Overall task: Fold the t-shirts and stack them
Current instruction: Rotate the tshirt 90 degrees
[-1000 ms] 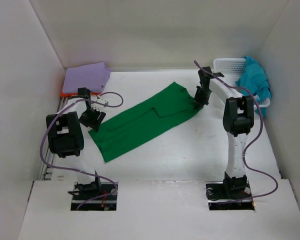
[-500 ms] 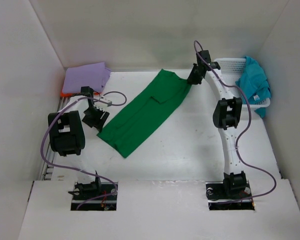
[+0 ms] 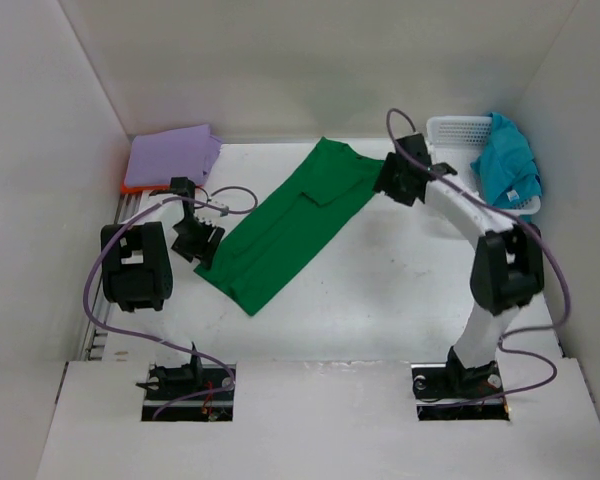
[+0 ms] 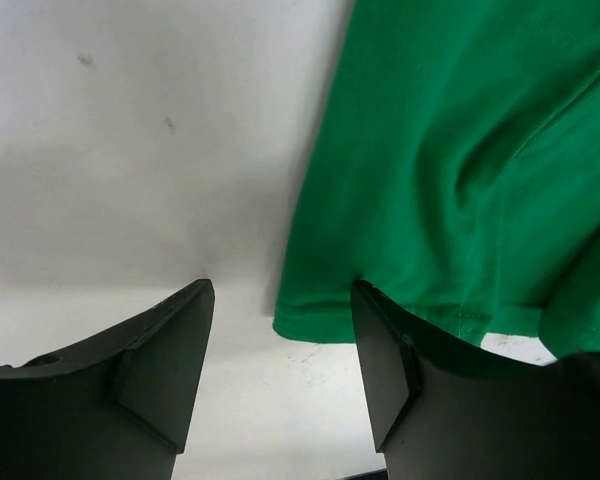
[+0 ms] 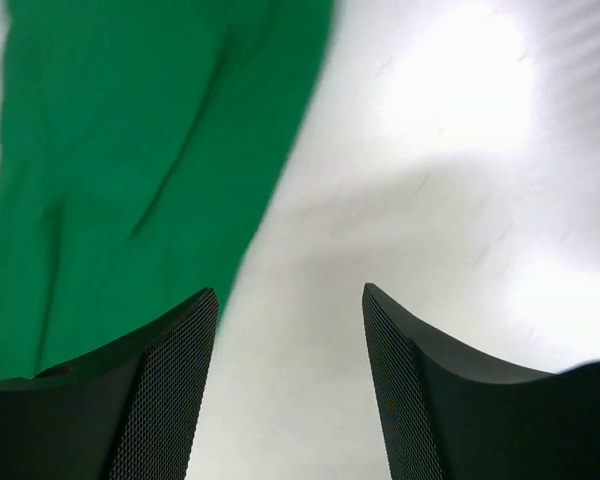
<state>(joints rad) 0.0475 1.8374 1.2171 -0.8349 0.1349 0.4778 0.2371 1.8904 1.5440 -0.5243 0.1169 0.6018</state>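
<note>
Plain green t-shirt [image 3: 290, 225] lies flat on table [image 3: 400, 290].

Spanning the table [image 3: 400, 290] diagonally: green t-shirt [image 3: 290, 222], leaving bare room rightward. Crowding its far corners: basket [image 3: 452, 127], lavender t-shirt [image 3: 172, 155].

The left arm [image 3: 130, 265] crouches low, jaws parted — the right arm [image 3: 460, 210] stretches far forward, jaws wide.

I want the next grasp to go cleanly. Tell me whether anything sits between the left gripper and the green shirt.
Nothing visible does. The left gripper is open at the near corner of the green shirt, and the corner already reaches between its fingers.
</note>
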